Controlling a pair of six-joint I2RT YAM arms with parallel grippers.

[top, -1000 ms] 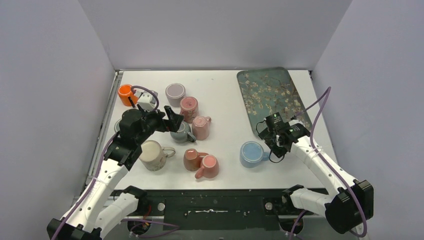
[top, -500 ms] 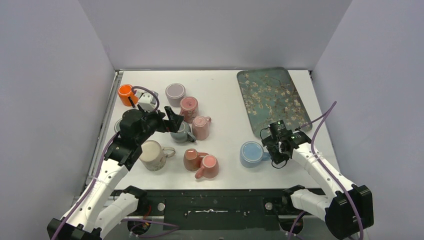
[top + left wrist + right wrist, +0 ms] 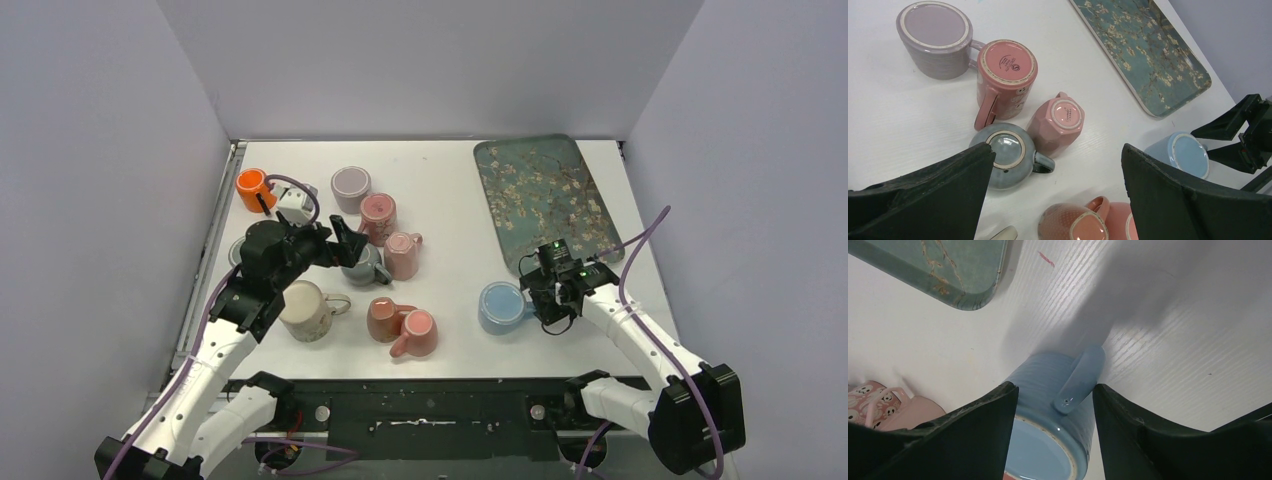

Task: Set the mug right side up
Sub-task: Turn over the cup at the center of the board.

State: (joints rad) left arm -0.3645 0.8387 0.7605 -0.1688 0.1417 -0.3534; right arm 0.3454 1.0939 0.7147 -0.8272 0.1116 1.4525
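A light blue mug (image 3: 500, 305) stands upside down, base up, on the white table, right of centre. Its handle (image 3: 1080, 377) points toward my right gripper (image 3: 545, 296). In the right wrist view the right gripper (image 3: 1054, 388) is open and straddles that handle. One finger is close against the handle's right side; the other stands off from it, by the mug wall (image 3: 1040, 382). My left gripper (image 3: 1058, 147) is wide open and holds nothing. It hangs over a cluster of overturned mugs, above a grey-blue mug (image 3: 1005, 155).
A floral tray (image 3: 545, 190) lies at the back right, just behind the blue mug. Left of centre sit several pink mugs (image 3: 402, 255), a lilac mug (image 3: 350, 184), an orange mug (image 3: 252, 188) and a cream mug (image 3: 305, 310). Side walls enclose the table.
My right gripper has come down and forward from the tray's edge to the blue mug's handle, and its jaws have narrowed. The left arm has not moved.
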